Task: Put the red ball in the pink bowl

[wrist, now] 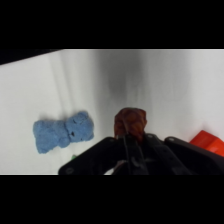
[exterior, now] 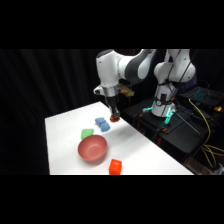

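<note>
red ball in tool, pink bowl side-view only

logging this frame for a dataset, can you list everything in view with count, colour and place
red ball: one, dark red, held at the gripper's tip above the table's far part
pink bowl: one, dusty pink, near middle of the table
blue soft item: one, blue, between bowl and gripper
green block: one, green, just beyond the bowl
orange-red cube: one, at the table's near edge
table: one, white
equipment with cables: dark, right of the table
gripper: one, dark fingers closed on the ball
arm: one, white, reaching from upper right
</note>
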Robot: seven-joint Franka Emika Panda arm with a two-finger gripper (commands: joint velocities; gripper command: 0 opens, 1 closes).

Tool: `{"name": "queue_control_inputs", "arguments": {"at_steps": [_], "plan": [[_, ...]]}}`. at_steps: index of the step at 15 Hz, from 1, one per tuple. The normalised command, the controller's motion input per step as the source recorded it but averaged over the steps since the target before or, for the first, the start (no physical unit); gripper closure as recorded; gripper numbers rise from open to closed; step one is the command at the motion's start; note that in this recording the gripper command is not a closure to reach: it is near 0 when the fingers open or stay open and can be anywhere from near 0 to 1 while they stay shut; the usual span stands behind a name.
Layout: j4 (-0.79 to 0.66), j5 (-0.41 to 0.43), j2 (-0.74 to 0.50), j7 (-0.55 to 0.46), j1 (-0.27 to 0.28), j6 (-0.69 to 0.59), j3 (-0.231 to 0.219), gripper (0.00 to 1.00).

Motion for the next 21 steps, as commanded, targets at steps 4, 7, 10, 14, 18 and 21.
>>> {"name": "queue_control_inputs", "arguments": {"at_steps": [4,7,10,14,18,21], "plan": [[0.4,-0.055,0.1,0.06,0.028,-0.19,0.05,0.0],[0.5,-0.036,0.34,0.01,0.037,-0.05,0.03,0.02],[0.54,-0.059,0.44,0.01,0.052,0.0,0.013,0.38],[0.52,-0.064,0.43,-0.04,0.049,0.04,-0.015,0.1],[0.43,-0.033,0.41,-0.07,0.039,0.06,-0.036,0.11],[0.37,0.003,0.39,-0.12,0.026,0.05,-0.041,0.0]]}}
